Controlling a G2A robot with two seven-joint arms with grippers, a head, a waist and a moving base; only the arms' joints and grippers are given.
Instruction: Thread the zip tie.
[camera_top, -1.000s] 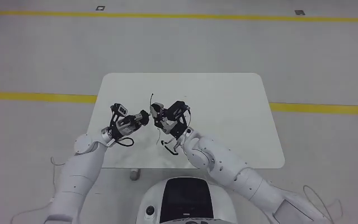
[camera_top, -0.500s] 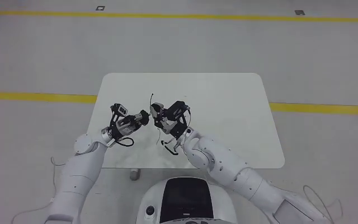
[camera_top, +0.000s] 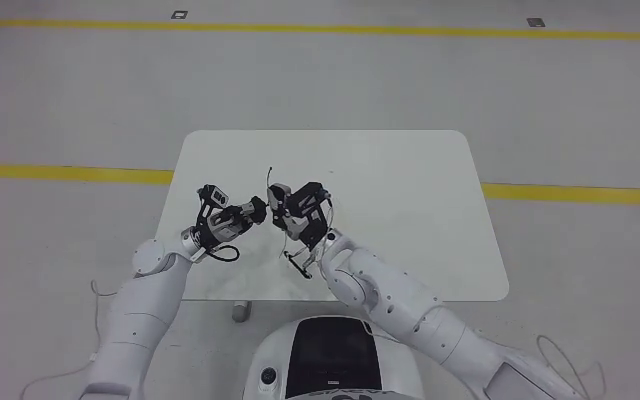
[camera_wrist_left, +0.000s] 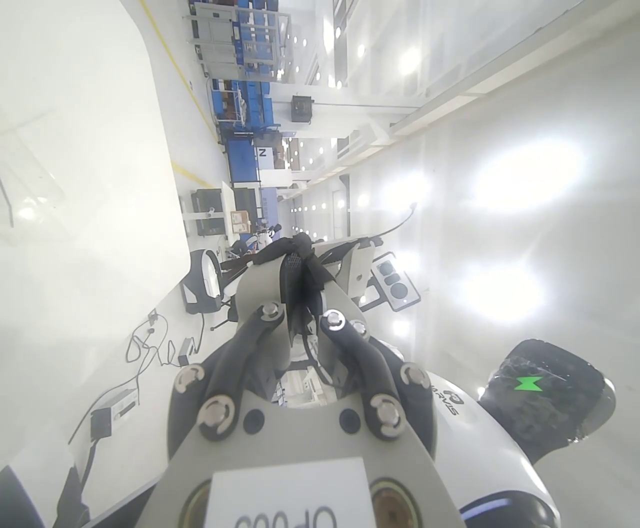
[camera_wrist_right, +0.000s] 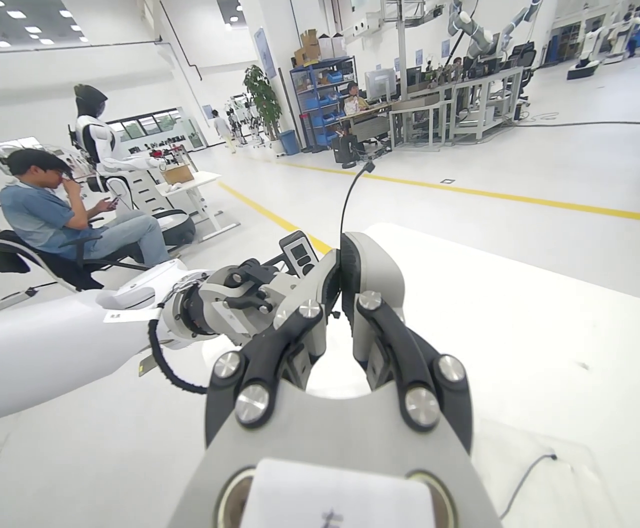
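Pinching zip tie (camera_wrist_right: 344, 204), right fingers (camera_wrist_right: 380, 270)

A white table (camera_top: 420, 190) with rounded corners is set on a pale grey, glossy floor (camera_top: 320, 80), which is crossed by two yellow lines (camera_top: 300, 28). Shelving with blue bins (camera_wrist_right: 320, 75), a potted plant (camera_wrist_right: 259, 95) and long desks (camera_wrist_right: 450, 95) are ranged farther back under ceiling lights (camera_wrist_right: 35, 30).

We see our left gripper (camera_wrist_left: 299, 252) w/ fingertips pressed together, black material bunched at the tips. Just behind sits the right gripper (camera_wrist_left: 345, 250); a thin black tie (camera_wrist_left: 397, 226) curves away from it. White table (camera_wrist_left: 75, 150) alongside, w/ cables (camera_wrist_left: 150, 345) on the floor beyond its edge.
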